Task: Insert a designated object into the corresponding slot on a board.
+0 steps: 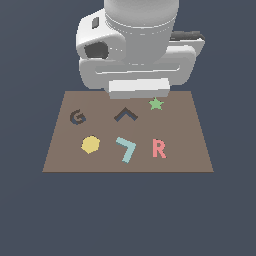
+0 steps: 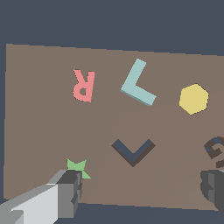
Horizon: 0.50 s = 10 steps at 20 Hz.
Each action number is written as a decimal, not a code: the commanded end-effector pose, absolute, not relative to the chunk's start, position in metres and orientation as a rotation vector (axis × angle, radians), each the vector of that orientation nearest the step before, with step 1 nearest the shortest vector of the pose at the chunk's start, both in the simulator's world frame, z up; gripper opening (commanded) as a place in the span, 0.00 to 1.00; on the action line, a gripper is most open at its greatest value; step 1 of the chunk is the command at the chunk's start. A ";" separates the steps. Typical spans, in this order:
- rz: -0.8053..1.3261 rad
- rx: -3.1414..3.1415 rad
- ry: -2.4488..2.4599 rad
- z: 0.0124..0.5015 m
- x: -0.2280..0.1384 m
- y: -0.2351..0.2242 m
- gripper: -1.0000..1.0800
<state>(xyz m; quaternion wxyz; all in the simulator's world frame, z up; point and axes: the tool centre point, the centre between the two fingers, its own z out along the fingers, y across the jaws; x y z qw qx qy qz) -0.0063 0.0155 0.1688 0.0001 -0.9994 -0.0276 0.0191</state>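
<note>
Presently | teal L-piece (image 1: 126,149): loose on board (image 1: 55,155), not yet picked | chevron slot (image 1: 125,115): vacant | gripper (image 2: 140,192): fingers spread, holding nothing, above the slot

The board (image 1: 60,150) is plain flat brown on a dark slate-blue tabletop (image 1: 30,215). On it lie a light teal-blue L-piece (image 1: 127,149), a pink letter R (image 1: 159,148), a yellow disc-like shape (image 1: 90,144) and a green star (image 1: 156,104), while the chevron slot (image 1: 125,115) and the G-shaped recess (image 1: 77,117) are dark navy-grey. The arm (image 1: 140,45) is white with grey shading, and the hand (image 2: 144,192) has dark grey fingertips (image 2: 70,183).
</note>
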 end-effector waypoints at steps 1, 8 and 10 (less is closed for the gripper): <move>0.060 -3.140 -0.087 0.169 -0.006 0.015 0.96; 0.056 -3.141 -0.030 0.159 0.001 0.015 0.96; 0.053 -3.141 0.007 0.153 0.006 0.015 0.96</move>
